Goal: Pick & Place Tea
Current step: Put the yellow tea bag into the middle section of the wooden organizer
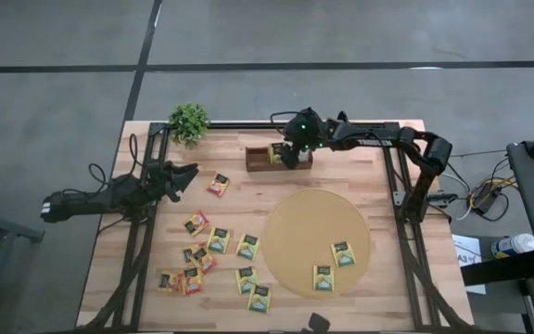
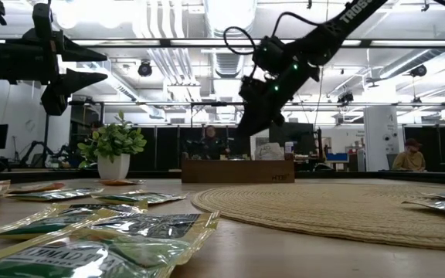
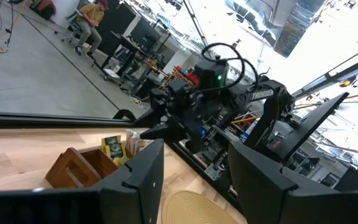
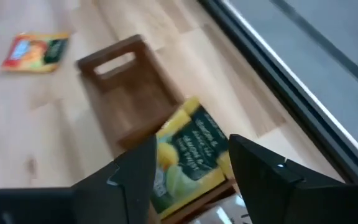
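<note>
From above, we see the right gripper (image 1: pixel 292 153) over the wooden tray (image 1: pixel 262 164) at the far side of the surface (image 1: pixel 378 278), where a yellow-green tea sachet (image 1: pixel 275 153) stands in a slot just beside its fingers. The left gripper (image 1: pixel 188 174) hangs near the left edge, close to an orange-red sachet (image 1: pixel 218 184). More sachets lie scattered over the near left part of the surface, and two rest on the round mat (image 1: pixel 304 223). A small plant (image 1: pixel 189 121) sits at the far left corner.

At table height, we see the right gripper (image 2: pixel 255 123) above the tray (image 2: pixel 238 171), with sachets (image 2: pixel 141 228) lying flat in the foreground.

From the left wrist, we see its own fingers (image 3: pixel 145 180) parted with nothing between them, and beyond them the tray (image 3: pixel 82 167) with a sachet (image 3: pixel 112 148) upright in it.

From the right wrist, we see the gripper (image 4: pixel 188 168) with its fingers spread either side of the yellow-green sachet (image 4: pixel 188 152) in the tray (image 4: pixel 126 93); we cannot tell whether they touch it.
</note>
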